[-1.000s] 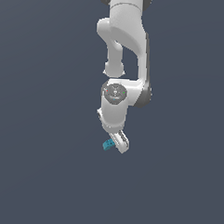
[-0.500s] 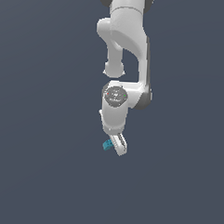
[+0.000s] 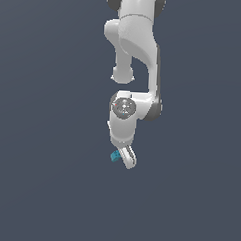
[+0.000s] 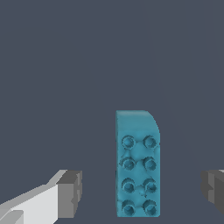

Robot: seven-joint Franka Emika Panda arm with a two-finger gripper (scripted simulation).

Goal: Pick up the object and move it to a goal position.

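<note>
The object [image 4: 138,164] is a small teal-blue oblong block with a studded top. In the wrist view it lies lengthwise between my two dark finger pads [image 4: 70,192], with a gap on each side and touching neither. My gripper [image 4: 141,192] is open around it. In the exterior view the object [image 3: 114,155] shows as a tiny teal spot just to the exterior view's left of the white gripper [image 3: 124,159], which hangs at the low end of the arm and hides part of it.
Flat dark grey-blue ground fills both views around the arm [image 3: 136,48]. No other objects, containers or edges show.
The wrist and gripper have sunk a little lower over the block. The block itself has stayed where it was.
</note>
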